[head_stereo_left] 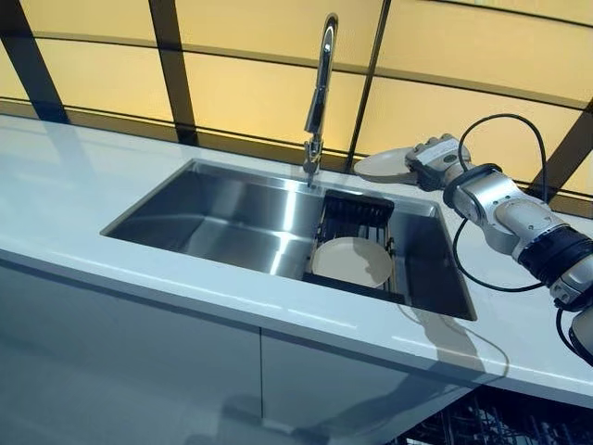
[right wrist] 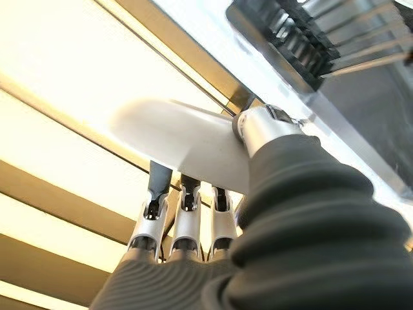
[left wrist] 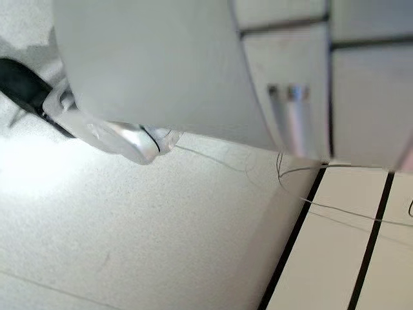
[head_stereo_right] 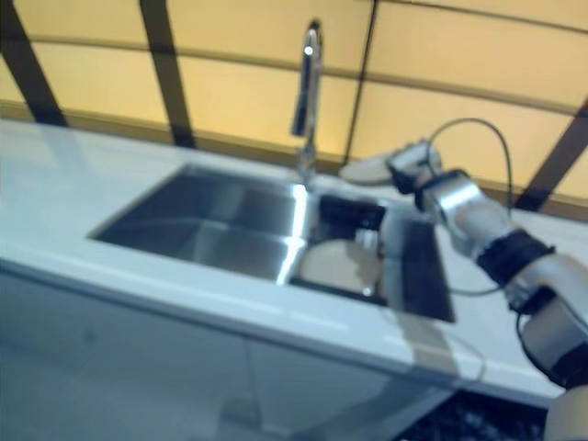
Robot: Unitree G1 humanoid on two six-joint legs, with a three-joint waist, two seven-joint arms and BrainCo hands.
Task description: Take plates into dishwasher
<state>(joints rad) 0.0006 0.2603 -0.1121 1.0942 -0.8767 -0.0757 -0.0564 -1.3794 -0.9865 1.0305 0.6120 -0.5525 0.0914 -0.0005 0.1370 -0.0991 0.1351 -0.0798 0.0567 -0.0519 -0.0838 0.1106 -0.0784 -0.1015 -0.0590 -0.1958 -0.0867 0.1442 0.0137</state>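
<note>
Two pale plates show. One plate [head_stereo_left: 384, 164] is pinched at its rim between the thumb and fingers of the right hand [head_stereo_left: 434, 159], held clear above the sink [head_stereo_left: 213, 218], likely for carrying away. The other plate [head_stereo_left: 351, 261] leans in the sink's black rack [head_stereo_left: 355, 211]. The left hand is partly seen.

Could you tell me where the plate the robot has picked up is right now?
The plate is pinched in the right hand, above the sink's back right corner, right of the faucet.
</note>
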